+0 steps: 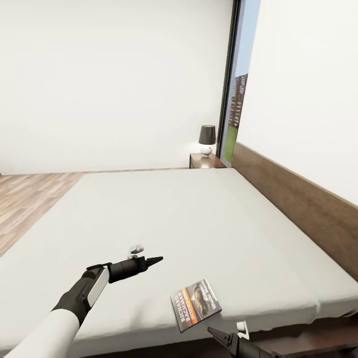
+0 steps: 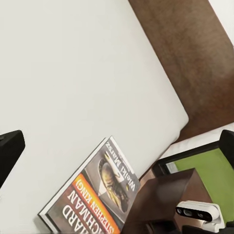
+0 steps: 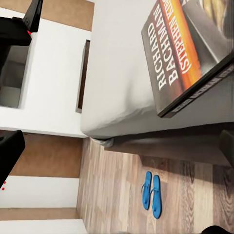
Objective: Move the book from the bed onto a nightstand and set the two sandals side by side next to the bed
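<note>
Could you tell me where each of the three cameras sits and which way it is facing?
Head: high, looking down over the bed toward the window; both arms show, left tool over the mattress.
Left wrist: low over the mattress, facing the book and headboard.
Right wrist: by the bed's edge, facing book, floor and sandals.
All share the book.

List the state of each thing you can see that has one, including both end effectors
book: lying flat near the bed's edge, cover up, not held.
sandals: side by side on the floor by the bed.
lamp: upright on the nightstand.
left end effector: above the mattress, holding nothing.
right end effector: near the book, not touching it.
</note>
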Tool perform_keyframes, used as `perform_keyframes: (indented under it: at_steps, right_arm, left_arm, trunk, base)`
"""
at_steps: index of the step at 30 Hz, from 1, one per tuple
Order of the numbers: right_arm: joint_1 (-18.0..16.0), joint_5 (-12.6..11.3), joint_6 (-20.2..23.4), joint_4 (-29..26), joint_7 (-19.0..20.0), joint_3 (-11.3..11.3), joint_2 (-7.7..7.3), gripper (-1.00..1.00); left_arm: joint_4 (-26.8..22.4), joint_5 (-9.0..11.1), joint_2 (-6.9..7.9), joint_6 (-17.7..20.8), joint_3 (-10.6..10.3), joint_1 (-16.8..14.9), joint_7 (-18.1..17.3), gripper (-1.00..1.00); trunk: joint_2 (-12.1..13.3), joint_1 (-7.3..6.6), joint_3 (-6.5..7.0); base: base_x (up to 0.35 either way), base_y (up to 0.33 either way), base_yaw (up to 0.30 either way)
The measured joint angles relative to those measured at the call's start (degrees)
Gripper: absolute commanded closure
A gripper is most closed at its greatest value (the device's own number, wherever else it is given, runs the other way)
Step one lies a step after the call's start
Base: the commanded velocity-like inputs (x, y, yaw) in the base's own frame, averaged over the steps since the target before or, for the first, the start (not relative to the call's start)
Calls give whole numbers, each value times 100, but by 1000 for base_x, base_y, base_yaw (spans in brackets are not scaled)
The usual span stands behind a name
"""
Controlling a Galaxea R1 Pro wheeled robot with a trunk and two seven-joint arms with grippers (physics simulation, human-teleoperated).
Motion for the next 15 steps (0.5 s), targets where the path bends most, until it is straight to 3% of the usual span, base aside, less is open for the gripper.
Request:
perform_keyframes:
  at_steps: [11, 15]
  right_arm:
    - [0, 1, 0, 0, 3, -2, 0, -100]
    - [0, -1, 0, 0, -2, -2, 0, -100]
  left_arm:
    - [0, 1, 0, -2, 0, 0, -9, -100]
    - [0, 1, 0, -6, 0, 0, -10, -100]
  trunk:
    - [-42, 23, -18]
    - [-42, 21, -18]
  base:
    - [5, 0, 0]
    - [159, 0, 0]
